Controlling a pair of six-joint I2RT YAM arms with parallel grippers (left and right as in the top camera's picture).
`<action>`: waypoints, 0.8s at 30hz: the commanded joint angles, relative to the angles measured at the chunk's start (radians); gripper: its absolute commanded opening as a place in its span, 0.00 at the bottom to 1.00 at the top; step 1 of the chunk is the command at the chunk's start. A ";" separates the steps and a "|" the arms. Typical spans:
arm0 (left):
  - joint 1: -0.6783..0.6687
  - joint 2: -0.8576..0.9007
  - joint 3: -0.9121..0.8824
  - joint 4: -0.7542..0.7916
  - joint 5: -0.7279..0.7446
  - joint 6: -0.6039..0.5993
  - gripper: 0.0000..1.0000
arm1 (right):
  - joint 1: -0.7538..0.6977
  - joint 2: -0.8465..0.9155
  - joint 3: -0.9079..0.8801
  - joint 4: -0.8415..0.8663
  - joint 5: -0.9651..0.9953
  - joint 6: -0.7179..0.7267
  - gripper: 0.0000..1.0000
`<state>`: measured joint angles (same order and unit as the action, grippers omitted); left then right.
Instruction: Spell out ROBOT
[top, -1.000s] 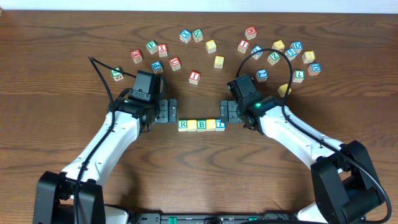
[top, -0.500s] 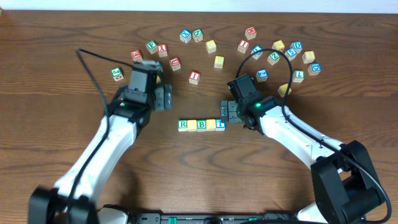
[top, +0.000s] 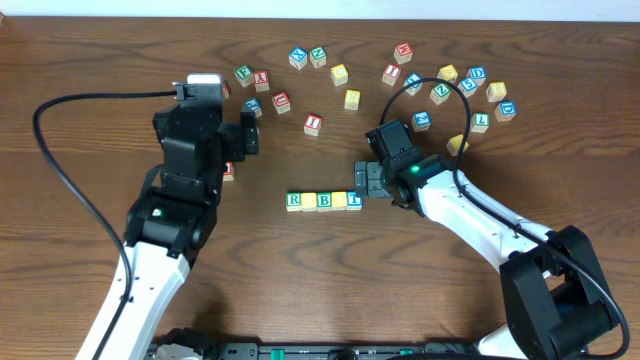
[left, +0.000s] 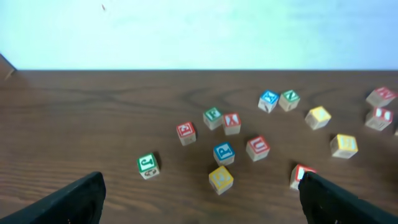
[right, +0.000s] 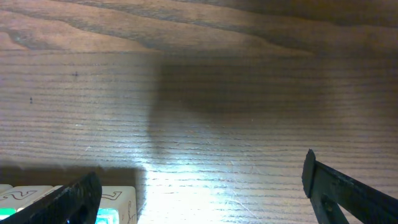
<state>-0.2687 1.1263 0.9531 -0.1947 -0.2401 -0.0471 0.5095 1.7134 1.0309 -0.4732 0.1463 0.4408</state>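
A row of letter blocks (top: 323, 201) lies mid-table and reads R, yellow, B, yellow, T from left to right. My right gripper (top: 362, 181) is open and empty just behind the row's right end. In the right wrist view its fingers (right: 205, 205) straddle bare wood, with the T block (right: 115, 202) by the left finger. My left gripper (top: 249, 132) is raised, open and empty over the back-left loose blocks. In the left wrist view its fingers (left: 200, 190) frame a yellow block (left: 221, 179).
Loose letter blocks are scattered along the back: a left cluster (top: 262, 80), a middle group (top: 340, 74) and a right cluster (top: 470, 85). A yellow block (top: 457, 144) lies by the right arm. The left arm's cable (top: 70, 110) loops over the table's left side.
My left arm has lifted away from the row's left end and swung back and left over the loose blocks. The right arm and the row have not moved.
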 joint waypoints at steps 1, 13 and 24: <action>0.012 -0.067 -0.024 0.027 -0.019 0.017 0.97 | 0.005 -0.010 -0.006 0.002 0.011 0.007 0.99; 0.066 -0.407 -0.327 0.225 -0.015 0.016 0.97 | 0.005 -0.010 -0.006 0.002 0.011 0.007 0.99; 0.103 -0.706 -0.684 0.531 -0.006 -0.018 0.97 | 0.005 -0.010 -0.006 0.002 0.011 0.007 0.99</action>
<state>-0.1795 0.4789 0.3237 0.3027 -0.2424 -0.0551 0.5095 1.7134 1.0306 -0.4732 0.1478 0.4408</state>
